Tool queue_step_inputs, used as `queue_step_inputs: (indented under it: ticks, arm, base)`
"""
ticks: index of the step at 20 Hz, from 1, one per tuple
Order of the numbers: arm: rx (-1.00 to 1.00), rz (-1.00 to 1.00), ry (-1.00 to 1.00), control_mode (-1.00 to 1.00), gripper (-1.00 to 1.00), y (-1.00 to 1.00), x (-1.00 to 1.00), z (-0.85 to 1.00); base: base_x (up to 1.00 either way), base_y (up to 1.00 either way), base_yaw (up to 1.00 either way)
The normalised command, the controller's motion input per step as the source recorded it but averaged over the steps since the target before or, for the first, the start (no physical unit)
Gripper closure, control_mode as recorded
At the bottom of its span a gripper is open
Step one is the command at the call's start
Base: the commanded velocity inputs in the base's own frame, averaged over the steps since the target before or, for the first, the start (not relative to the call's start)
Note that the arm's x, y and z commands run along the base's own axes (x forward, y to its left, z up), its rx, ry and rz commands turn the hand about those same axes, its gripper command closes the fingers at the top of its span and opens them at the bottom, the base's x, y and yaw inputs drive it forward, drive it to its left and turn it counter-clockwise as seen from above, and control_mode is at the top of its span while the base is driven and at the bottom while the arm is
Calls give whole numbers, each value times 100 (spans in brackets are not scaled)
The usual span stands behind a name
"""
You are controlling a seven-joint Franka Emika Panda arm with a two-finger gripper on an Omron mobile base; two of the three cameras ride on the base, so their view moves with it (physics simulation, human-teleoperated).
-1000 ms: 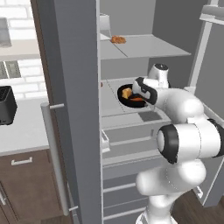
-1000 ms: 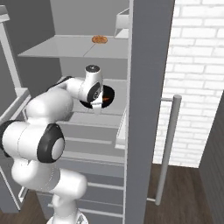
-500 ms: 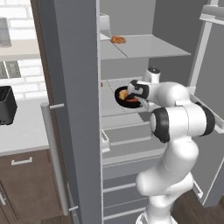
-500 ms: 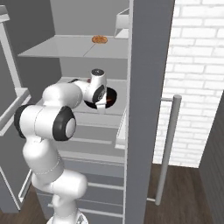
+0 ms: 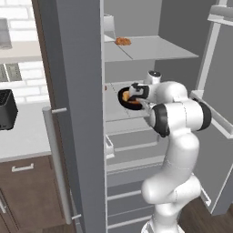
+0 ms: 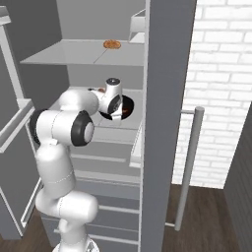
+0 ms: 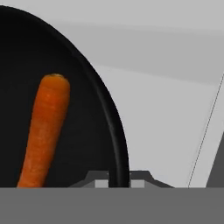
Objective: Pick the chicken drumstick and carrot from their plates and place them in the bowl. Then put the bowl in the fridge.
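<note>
The glossy black bowl (image 5: 124,97) (image 6: 126,105) sits over the middle shelf (image 5: 119,116) inside the open fridge (image 5: 150,50). My gripper (image 7: 119,180) is shut on the bowl's rim (image 7: 114,131), one fingertip on each side of it. The carrot (image 7: 44,131) lies in the bowl, and a bit of orange shows there in the left base view (image 5: 132,103). My gripper (image 5: 136,93) (image 6: 116,109) reaches in at the bowl's near edge. I cannot make out the chicken drumstick, and the plates are out of view.
A small orange-brown food item (image 5: 122,41) (image 6: 112,44) lies on the shelf above. The grey fridge door (image 5: 77,113) (image 6: 165,98) with its bar handle (image 5: 57,168) (image 6: 188,167) stands close beside the arm. Drawers (image 5: 132,150) are below. A black toaster (image 5: 7,109) stands on the counter.
The arm has stretched further into the fridge, its elbow rising, and the bowl has gone a little deeper over the shelf, still in the gripper.
</note>
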Motion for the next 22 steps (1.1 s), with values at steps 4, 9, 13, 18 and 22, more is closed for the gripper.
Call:
queue_step_inputs:
  ticks: [4,9,13,18,22]
  arm:
    - [0,0,-3,-100,-100,5,42,-10]
    - [0,0,-22,-100,-100,0,6,0]
    - [0,0,-39,-100,-100,4,-25,7]
    - [0,0,-18,-100,-100,0,-81,56]
    - [0,-1,0,-100,-100,0,-100,70]
  base:
    - [0,0,0]
    - [0,0,0]
    - [0,0,0]
    - [0,0,0]
    - [0,0,0]
